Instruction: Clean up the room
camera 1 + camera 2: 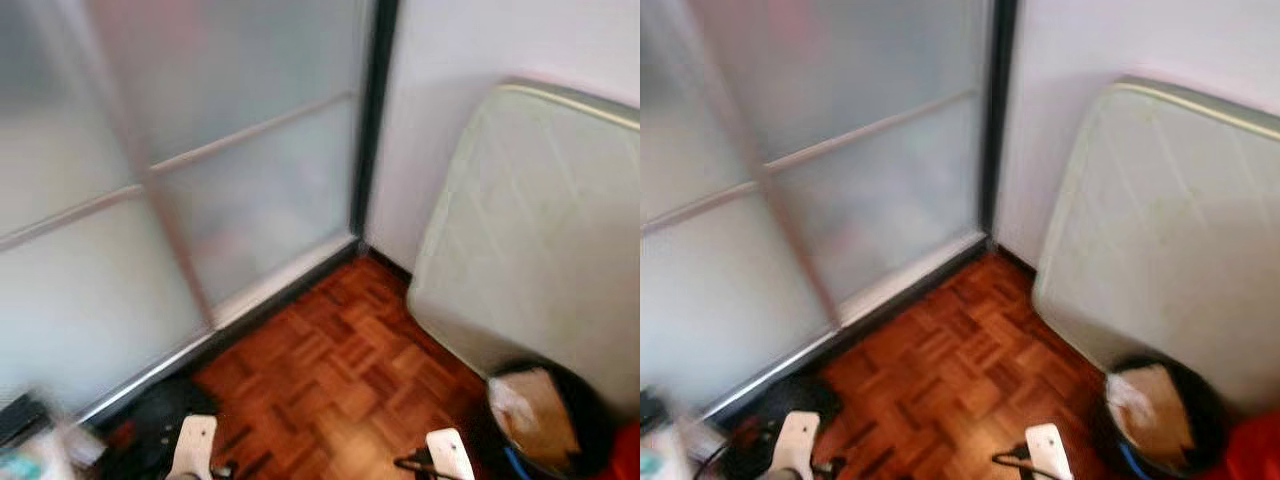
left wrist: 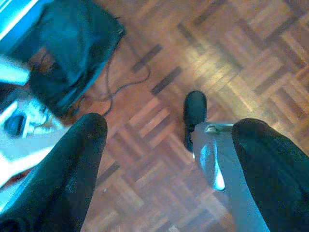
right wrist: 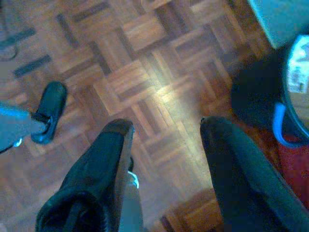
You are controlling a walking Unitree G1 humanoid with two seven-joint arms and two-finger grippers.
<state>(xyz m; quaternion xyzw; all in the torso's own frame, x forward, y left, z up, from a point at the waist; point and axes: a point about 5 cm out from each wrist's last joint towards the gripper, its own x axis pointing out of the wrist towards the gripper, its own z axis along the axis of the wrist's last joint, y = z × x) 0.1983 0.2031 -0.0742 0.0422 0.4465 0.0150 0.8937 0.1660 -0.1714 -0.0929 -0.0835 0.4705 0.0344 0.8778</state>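
I keep both arms hanging over the parquet floor, left tool and right tool wide and empty, while facing the black bin beside the leaning mattress.

A pale mattress leaned against the white wall, above a parquet floor. Frosted sliding doors stood to its left; a black bin sat at the mattress's foot.

I see glossy wood parquet floor, frosted matt glass sliding door in metal framing, quilted cloth mattress, smooth matt painted wall, black bin, possibly plastic, blurred.
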